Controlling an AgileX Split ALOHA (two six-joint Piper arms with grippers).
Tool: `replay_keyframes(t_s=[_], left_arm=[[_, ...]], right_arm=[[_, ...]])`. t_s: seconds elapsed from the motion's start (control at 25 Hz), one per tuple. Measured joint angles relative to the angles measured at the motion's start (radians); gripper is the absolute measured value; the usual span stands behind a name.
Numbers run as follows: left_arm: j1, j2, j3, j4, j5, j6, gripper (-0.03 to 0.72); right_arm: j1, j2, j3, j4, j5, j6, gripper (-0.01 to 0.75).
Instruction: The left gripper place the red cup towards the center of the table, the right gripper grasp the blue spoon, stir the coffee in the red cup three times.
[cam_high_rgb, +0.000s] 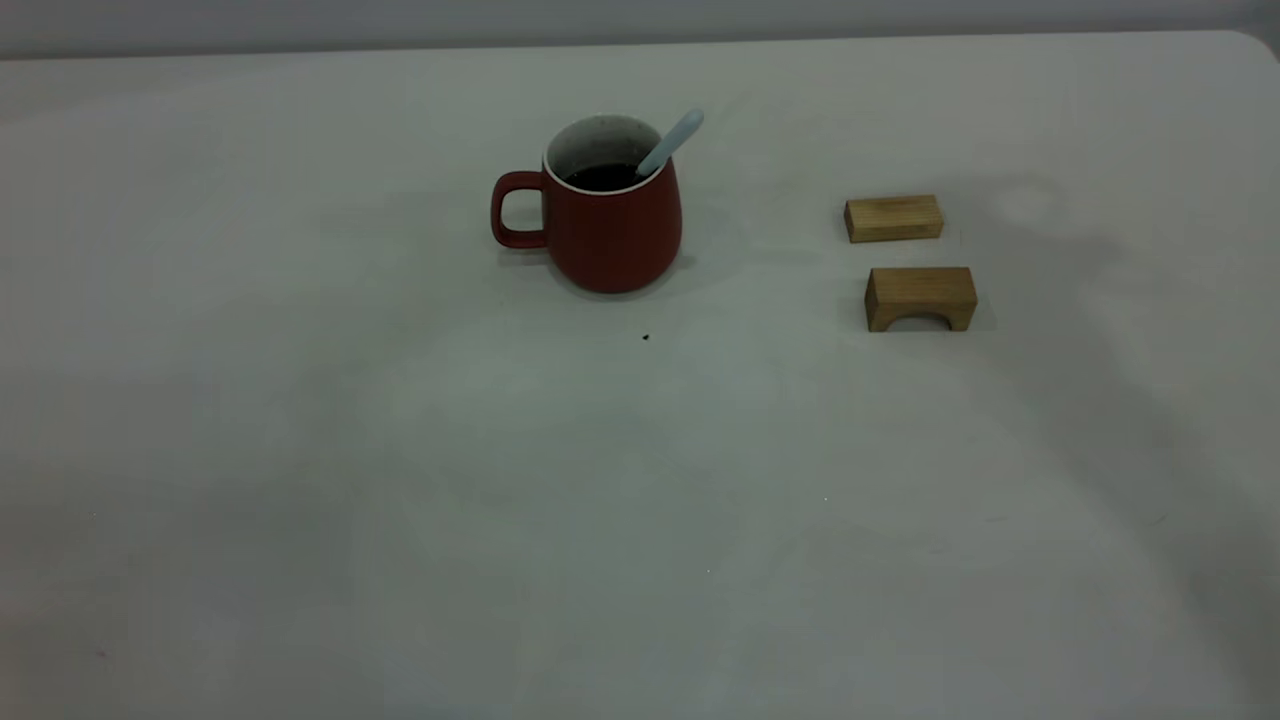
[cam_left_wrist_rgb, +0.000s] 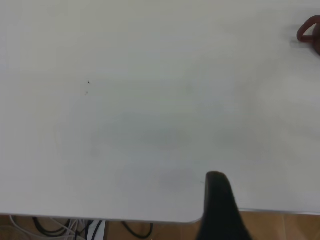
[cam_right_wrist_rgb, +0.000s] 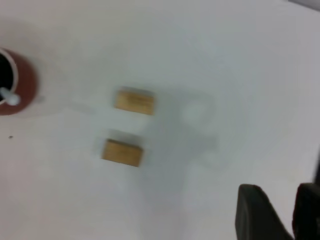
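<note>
The red cup (cam_high_rgb: 612, 225) stands upright near the middle of the table (cam_high_rgb: 640, 500), handle to the left, with dark coffee (cam_high_rgb: 603, 177) inside. The blue spoon (cam_high_rgb: 672, 141) leans in the cup, its pale handle sticking out over the right rim. Neither arm shows in the exterior view. My left gripper (cam_left_wrist_rgb: 272, 200) hangs over the table's near edge, far from the cup's handle (cam_left_wrist_rgb: 309, 32); one dark finger (cam_left_wrist_rgb: 219, 200) shows, nothing beside it. My right gripper (cam_right_wrist_rgb: 280, 210) is open by a narrow gap and empty, well away from the cup (cam_right_wrist_rgb: 17, 87).
Two tan wooden blocks lie right of the cup: a flat one (cam_high_rgb: 893, 218) and an arched one (cam_high_rgb: 920, 298) in front of it. A tiny dark speck (cam_high_rgb: 645, 337) sits just before the cup. Cables (cam_left_wrist_rgb: 60, 227) hang below the table edge.
</note>
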Motion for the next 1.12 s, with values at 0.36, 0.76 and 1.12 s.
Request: replay_keyframes(t_s=[0.36, 0.76, 1.12], left_arm=[[0.000, 0.000, 0.000, 0.000, 0.000, 0.000, 0.555], [0.000, 0.000, 0.000, 0.000, 0.000, 0.000, 0.555], [0.000, 0.000, 0.000, 0.000, 0.000, 0.000, 0.555]], right_arm=[[0.000, -0.391, 0.314, -0.010, 0.000, 0.030, 0.228], [-0.107, -1.007, 0.766, 0.006, 0.000, 0.034, 0.236], [-0.188, -1.456, 1.035, 0.090, -0.003, 0.057, 0.236]])
